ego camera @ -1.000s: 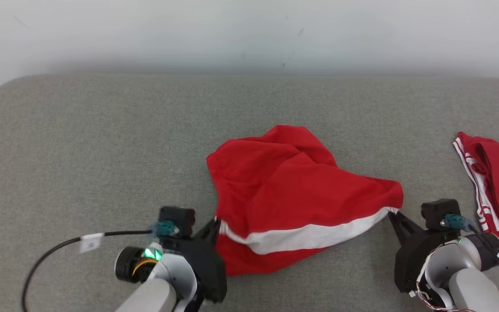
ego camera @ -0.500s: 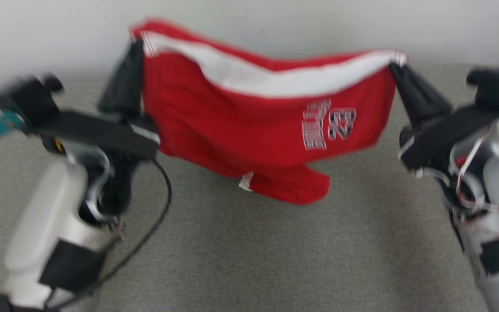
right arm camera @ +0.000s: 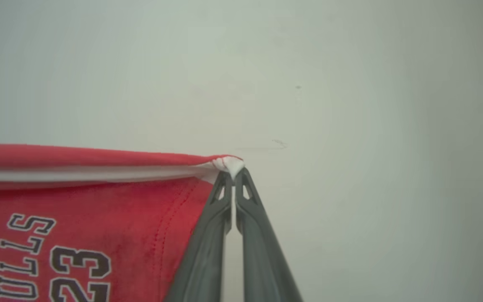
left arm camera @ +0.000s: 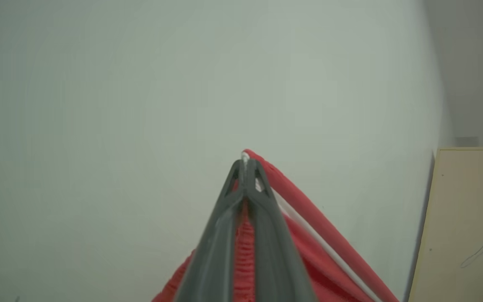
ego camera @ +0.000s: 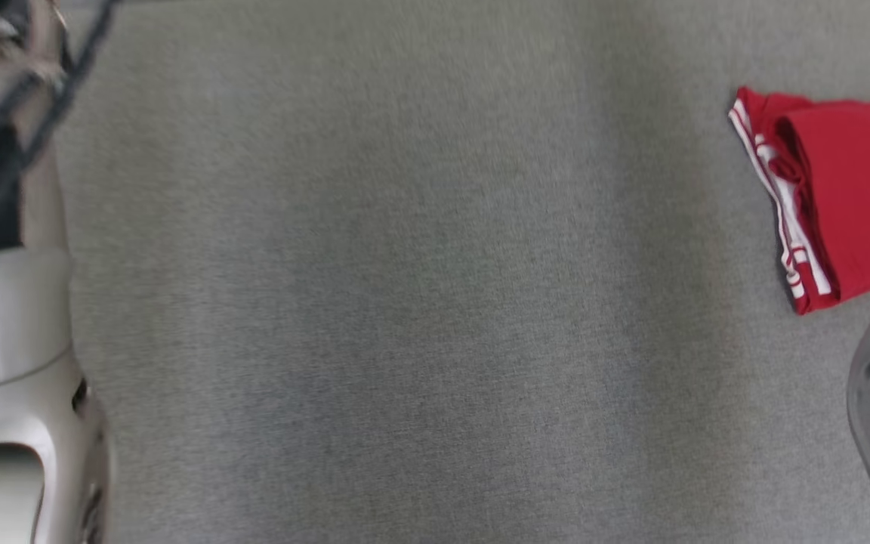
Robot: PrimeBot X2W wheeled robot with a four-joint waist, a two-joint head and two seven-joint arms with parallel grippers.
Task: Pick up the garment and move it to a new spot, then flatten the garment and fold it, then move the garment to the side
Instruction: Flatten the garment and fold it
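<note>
The left gripper [left arm camera: 245,165] and right gripper [right arm camera: 233,176] each pinch an end of the red fabric shorts with white side stripe, stretched between their tips, presumably to lay them flat.

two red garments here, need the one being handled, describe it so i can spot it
Against the pale wall, the red shorts hang stretched, left pincer and right pincer each shut on an end of the white-striped top edge. Unlike the folded red garment lying on the grey fabric surface, these are held aloft and show a dark "23" print.
</note>
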